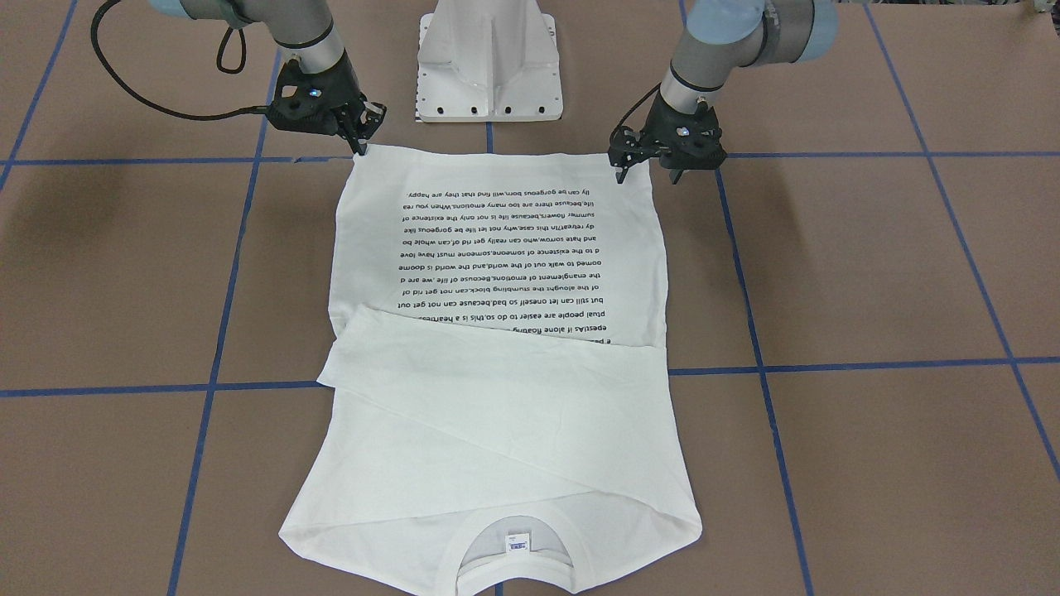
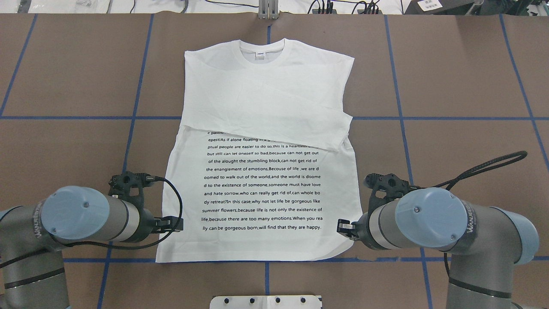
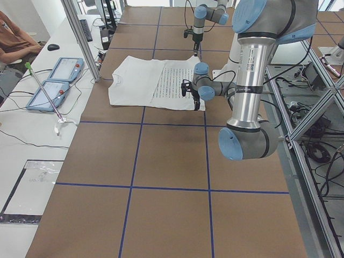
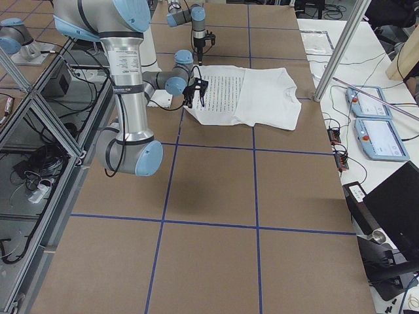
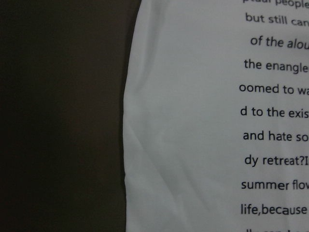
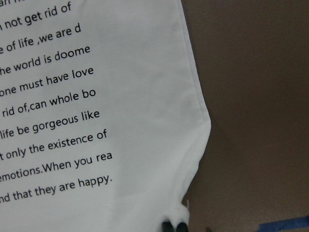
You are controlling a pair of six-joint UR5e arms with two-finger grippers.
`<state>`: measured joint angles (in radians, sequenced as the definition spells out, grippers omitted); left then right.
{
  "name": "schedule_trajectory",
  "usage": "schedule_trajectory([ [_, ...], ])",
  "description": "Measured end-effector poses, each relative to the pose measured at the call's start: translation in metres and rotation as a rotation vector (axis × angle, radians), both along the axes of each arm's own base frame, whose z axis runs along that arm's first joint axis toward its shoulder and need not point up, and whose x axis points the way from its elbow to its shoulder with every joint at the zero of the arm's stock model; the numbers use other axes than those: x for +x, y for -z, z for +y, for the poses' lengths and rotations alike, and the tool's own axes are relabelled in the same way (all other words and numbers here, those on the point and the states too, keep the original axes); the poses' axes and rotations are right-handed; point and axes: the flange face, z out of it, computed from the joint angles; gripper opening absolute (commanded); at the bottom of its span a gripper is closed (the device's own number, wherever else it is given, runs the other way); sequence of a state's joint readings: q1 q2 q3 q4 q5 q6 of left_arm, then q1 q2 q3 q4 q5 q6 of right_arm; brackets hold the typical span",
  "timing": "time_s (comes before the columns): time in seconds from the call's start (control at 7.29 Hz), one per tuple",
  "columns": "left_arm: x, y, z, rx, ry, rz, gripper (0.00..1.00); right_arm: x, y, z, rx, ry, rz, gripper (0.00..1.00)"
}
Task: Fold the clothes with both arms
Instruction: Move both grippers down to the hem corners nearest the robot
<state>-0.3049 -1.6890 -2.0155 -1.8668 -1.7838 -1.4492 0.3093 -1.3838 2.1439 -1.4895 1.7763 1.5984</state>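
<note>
The white shirt lies flat on the brown table with its black text block facing up, its collar on the far side from me and its sleeves folded across the chest. My right gripper sits at the hem corner. In the right wrist view its fingertips are close together on puckered cloth, so it is shut on that corner. My left gripper hangs open over the other hem corner, its fingers straddling the shirt's side edge. The left wrist view shows only the shirt's edge and no fingers.
The white pedestal base stands just behind the hem, between the two arms. Blue tape lines grid the table. Beyond the collar end, a side bench holds two tablets, and a person sits at the top left of the exterior left view.
</note>
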Motion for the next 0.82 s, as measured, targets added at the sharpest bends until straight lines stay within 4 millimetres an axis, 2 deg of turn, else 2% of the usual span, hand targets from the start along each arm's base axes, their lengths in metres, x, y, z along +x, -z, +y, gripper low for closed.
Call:
schedule_trajectory([
  [0.27, 0.014, 0.001, 0.025, -0.043, -0.015, 0.001, 0.97, 0.003, 0.0, -0.006, 0.0, -0.012, -0.001, 0.0],
  [0.82, 0.017, -0.005, 0.027, -0.043, -0.007, -0.015, 0.97, 0.009, 0.0, -0.015, -0.004, -0.029, -0.001, 0.0],
])
